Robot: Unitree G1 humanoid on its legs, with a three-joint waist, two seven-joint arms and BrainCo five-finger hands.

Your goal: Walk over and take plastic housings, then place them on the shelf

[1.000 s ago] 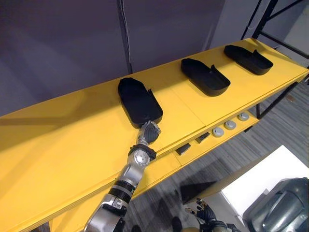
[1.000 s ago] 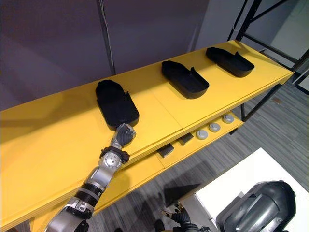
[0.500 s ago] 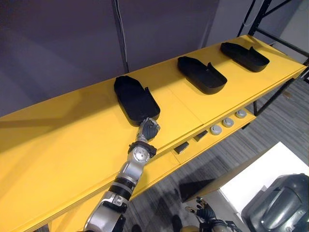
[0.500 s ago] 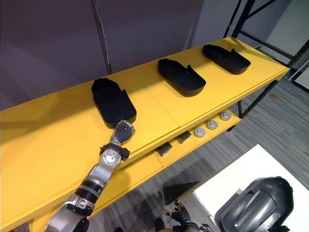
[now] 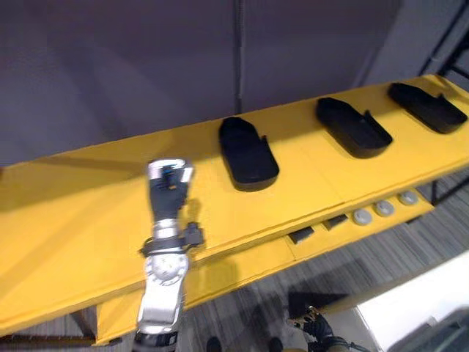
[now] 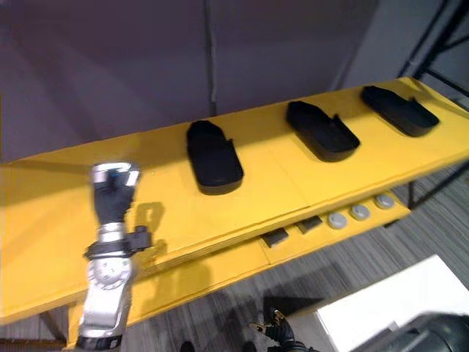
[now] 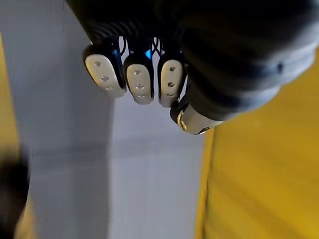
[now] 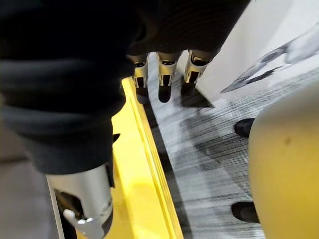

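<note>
While left hand [image 5: 169,187] fingers [image 7: 140,83] curl empty, nearest housing [image 5: 248,154] lies apart.

Three black plastic housings lie in a row along the top board of the yellow shelf [image 5: 88,213], well apart from one another. Each is a long, shallow shell lying flat with its hollow side up, rounded at the front end and with a small tab standing up from one side wall. The left housing [image 5: 248,152] sits near the middle of the board, its length running front to back. The middle housing [image 5: 352,128] and the right housing [image 5: 427,108] lie slanted.
</note>
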